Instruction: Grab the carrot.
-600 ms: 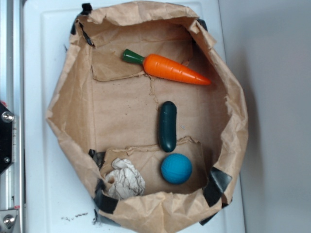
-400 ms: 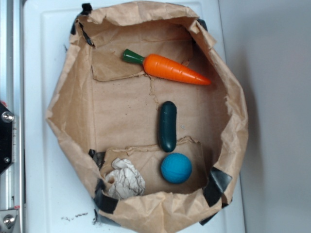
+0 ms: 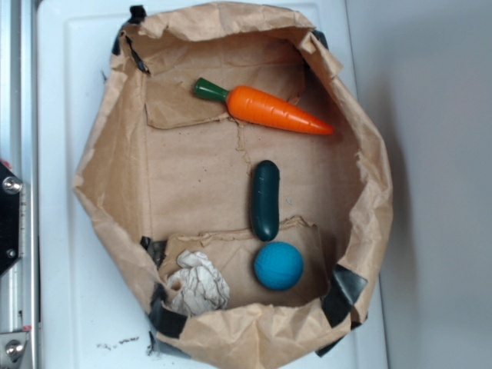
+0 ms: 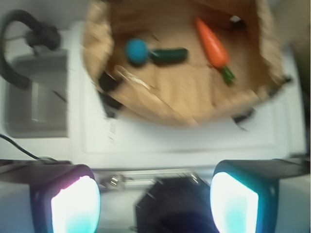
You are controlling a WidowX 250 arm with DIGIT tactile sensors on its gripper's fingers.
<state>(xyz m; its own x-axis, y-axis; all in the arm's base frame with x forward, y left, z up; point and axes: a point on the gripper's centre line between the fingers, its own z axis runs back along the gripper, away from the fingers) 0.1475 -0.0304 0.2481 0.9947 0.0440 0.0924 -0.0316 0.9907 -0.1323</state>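
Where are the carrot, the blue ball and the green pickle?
carrot (image 3: 270,111), exterior view, middle of orange body.
blue ball (image 3: 278,266), exterior view, centre.
green pickle (image 3: 265,200), exterior view, middle of its length.

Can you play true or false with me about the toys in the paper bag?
1. The glossy orange toy carrot lies inside the crumpled brown paper bag. True.
2. The gripper is squeezing the carrot. False: it is open, far from it.
3. The round blue ball sits on top of the carrot. False: it sits by the dark green pickle-shaped toy.
4. A crumpled white paper wad lies in the bag. True.
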